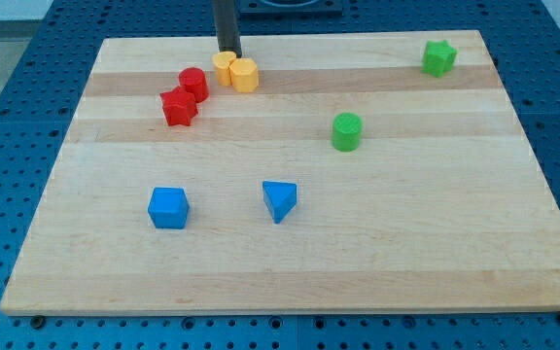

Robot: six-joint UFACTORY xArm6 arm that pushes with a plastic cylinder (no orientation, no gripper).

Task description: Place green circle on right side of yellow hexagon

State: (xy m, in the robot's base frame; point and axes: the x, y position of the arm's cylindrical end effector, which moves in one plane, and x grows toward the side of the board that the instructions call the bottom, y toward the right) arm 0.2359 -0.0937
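The green circle (347, 131) stands alone right of the board's middle. Two yellow blocks sit touching at the top, left of centre: the right one (245, 74) looks like the yellow hexagon, the left one (225, 67) has a shape I cannot make out. My tip (228, 51) rests at the top edge of the board, just above the left yellow block, touching or almost touching it. The green circle is well to the right of and below the yellow blocks.
A red cylinder (193, 83) and a red star-like block (178, 107) sit just left of the yellow blocks. A green star-like block (438, 57) is at the top right. A blue cube (168, 207) and a blue triangle (280, 200) lie lower on the board (436, 253).
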